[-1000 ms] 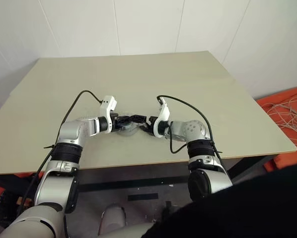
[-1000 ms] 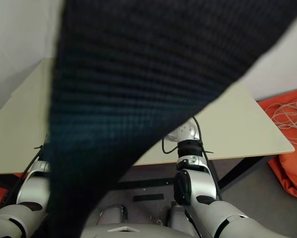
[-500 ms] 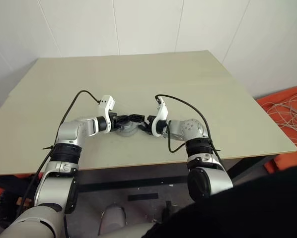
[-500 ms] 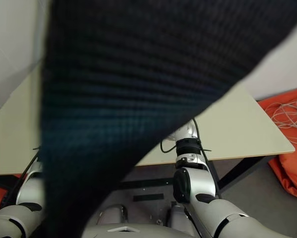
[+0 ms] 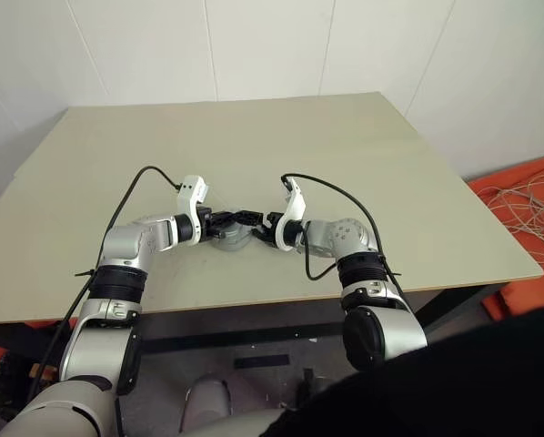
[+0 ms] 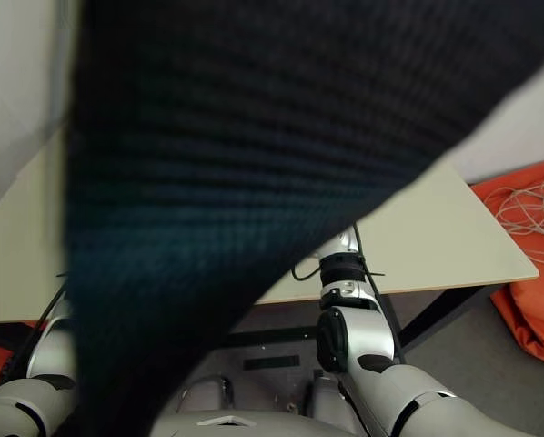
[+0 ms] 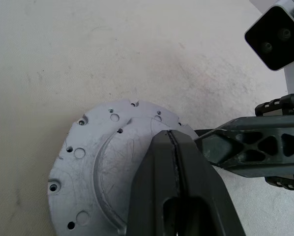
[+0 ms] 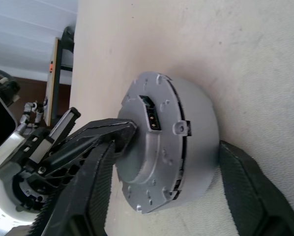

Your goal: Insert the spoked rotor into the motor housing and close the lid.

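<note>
The motor housing (image 8: 198, 123), a squat grey metal cylinder, stands on the table near its front edge. The lid (image 7: 90, 162) sits on top of it, showing a smooth grey plate with small holes and a dark connector. My left gripper (image 7: 170, 133) is shut, with its tips resting on the lid's top. My right gripper (image 8: 169, 147) is open, one finger on each side of the housing. One of its fingertips (image 7: 206, 142) is at the lid's rim. Both grippers meet at the housing (image 5: 232, 235). The spoked rotor is hidden.
The beige table (image 5: 254, 137) stretches wide behind and to both sides of the housing. An orange thing with loose white cables (image 5: 527, 196) lies on the floor at the right. A dark cloth (image 6: 254, 137) covers most of the right eye view.
The whole picture has shifted slightly. Both grippers keep their places at the housing. The dark cloth covers a little more of the right eye view.
</note>
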